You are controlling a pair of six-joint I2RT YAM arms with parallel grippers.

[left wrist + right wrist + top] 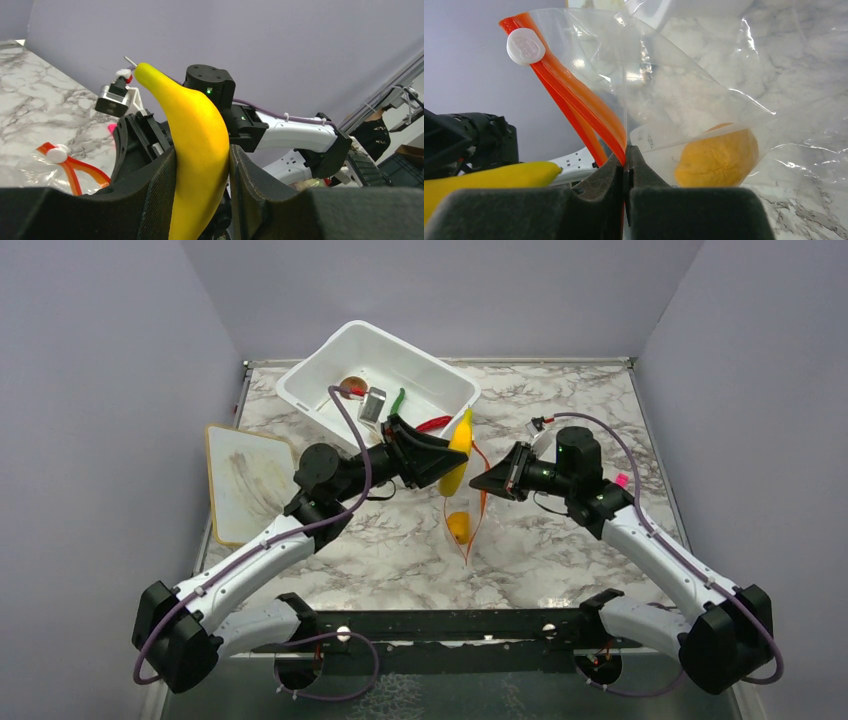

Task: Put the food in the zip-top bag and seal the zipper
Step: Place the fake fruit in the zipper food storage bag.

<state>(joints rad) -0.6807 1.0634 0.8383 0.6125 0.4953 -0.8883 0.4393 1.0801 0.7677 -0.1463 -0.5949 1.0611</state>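
Logged left gripper [202, 160] clamped on yellow banana [195, 130], pads pressed to both its sides, one tip up, just off the near corner of white tub [300, 375]. Found right gripper [626, 155] pinched tight on zip-top bag [684, 90] right at the zipper [574, 100], above the marble table [580, 550]. Spotted white slider [525, 46] at the zipper's far end. Made out orange fruit [716, 157] low inside the bag. Placed banana just beside the bag's mouth, outside it. Counted in the tub: long green pod [398, 400], red chili [433, 424], possibly brown ball [352, 386], too small to confirm.
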